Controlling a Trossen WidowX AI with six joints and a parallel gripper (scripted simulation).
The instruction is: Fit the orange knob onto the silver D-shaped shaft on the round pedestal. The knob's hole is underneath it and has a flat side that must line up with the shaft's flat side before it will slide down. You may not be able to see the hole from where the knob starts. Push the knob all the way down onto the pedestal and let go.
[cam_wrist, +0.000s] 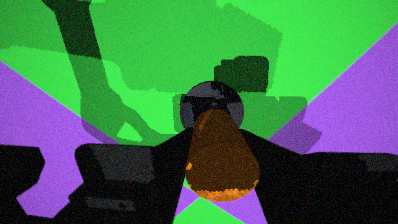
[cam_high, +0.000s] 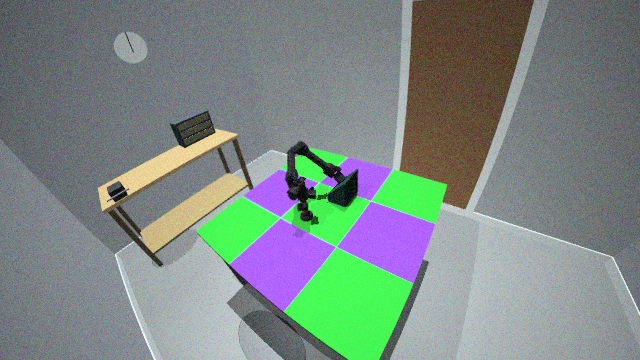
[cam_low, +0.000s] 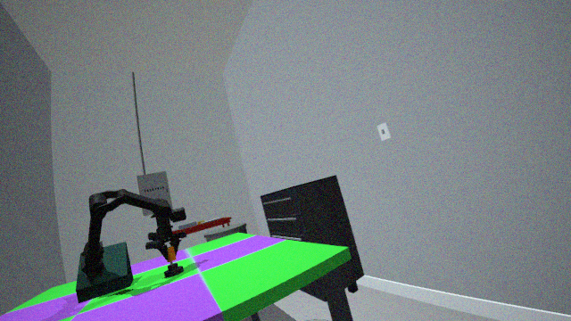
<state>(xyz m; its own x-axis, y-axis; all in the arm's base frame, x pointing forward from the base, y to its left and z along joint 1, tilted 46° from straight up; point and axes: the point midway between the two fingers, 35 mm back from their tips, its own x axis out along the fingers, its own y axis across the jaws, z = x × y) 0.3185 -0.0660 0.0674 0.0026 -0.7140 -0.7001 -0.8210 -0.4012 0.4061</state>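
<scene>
The orange knob (cam_low: pixel 171 253) (cam_wrist: pixel 222 162) is held upright between the fingers of my gripper (cam_low: pixel 171 257) (cam_wrist: pixel 215 132), which is shut on it. The round pedestal (cam_high: pixel 306 216) (cam_low: pixel 173 272) (cam_wrist: pixel 189 111) is dark and stands on the checkered table just below the knob. In the wrist view the knob's narrow end overlaps the near part of the pedestal. In the exterior view the knob's lower end is very close above the pedestal's middle; I cannot tell if they touch. The silver shaft, its flat side and the knob's hole are hidden.
A dark teal block (cam_high: pixel 347 189) (cam_low: pixel 119 266) stands at the arm's base, beside the pedestal. The green and purple table (cam_high: pixel 350 300) (cam_low: pixel 277 267) carries the arm's shadows. A wooden bench (cam_high: pixel 165 165) and a black drawer cabinet (cam_low: pixel 317 214) stand away from the table.
</scene>
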